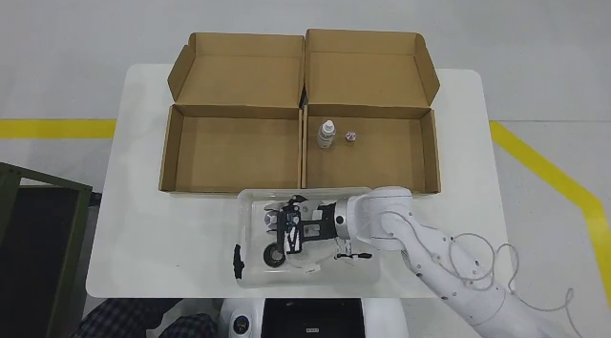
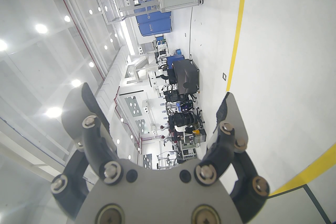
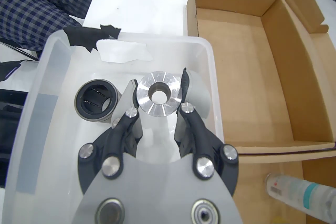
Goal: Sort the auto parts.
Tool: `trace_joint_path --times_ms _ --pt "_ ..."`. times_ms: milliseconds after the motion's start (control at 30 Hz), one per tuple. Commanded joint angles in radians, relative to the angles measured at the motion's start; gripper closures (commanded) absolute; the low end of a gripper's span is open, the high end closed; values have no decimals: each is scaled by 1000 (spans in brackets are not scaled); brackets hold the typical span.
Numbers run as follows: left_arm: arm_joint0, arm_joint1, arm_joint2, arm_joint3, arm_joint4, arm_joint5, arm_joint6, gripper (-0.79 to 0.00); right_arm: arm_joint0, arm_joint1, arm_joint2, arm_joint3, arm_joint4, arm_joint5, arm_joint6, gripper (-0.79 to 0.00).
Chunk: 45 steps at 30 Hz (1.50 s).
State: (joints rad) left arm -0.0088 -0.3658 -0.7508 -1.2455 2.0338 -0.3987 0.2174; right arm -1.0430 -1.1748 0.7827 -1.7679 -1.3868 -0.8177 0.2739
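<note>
White table (image 1: 143, 233), bearing a clear bin (image 1: 246, 223), stands on yellow-lined floor (image 1: 76, 42).

In the top view my right gripper (image 1: 286, 226) and wrist cover much of the clear plastic bin (image 1: 243, 219), so the parts beneath merge into dark shapes I cannot name. From my wrist, the silver metal hub with a centre hole (image 3: 159, 93) has its lower body hidden between my fingers (image 3: 125, 101), one of which masks part of the grey cylindrical bearing (image 3: 92, 101). The white plastic bottle (image 3: 302, 193) is cut off by the edge. The tiny pinkish item (image 1: 350, 136) in the right cardboard box (image 1: 391, 161) is too small to identify.
</note>
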Motion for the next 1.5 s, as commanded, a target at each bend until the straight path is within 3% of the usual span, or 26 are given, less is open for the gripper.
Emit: trace_joint_path --times_ms 0,533,900,1467 --pt "0 0 0 0 0 0 0 -785 -13 6 21 -25 12 -8 -8 0" --pt "0 0 0 0 0 0 0 -785 -123 56 261 -159 159 -56 -92 0" --pt "0 0 0 0 0 0 0 -785 -201 83 411 -179 251 -84 -155 0" --pt "0 0 0 0 0 0 0 -785 -245 100 503 -167 350 -107 -214 0"
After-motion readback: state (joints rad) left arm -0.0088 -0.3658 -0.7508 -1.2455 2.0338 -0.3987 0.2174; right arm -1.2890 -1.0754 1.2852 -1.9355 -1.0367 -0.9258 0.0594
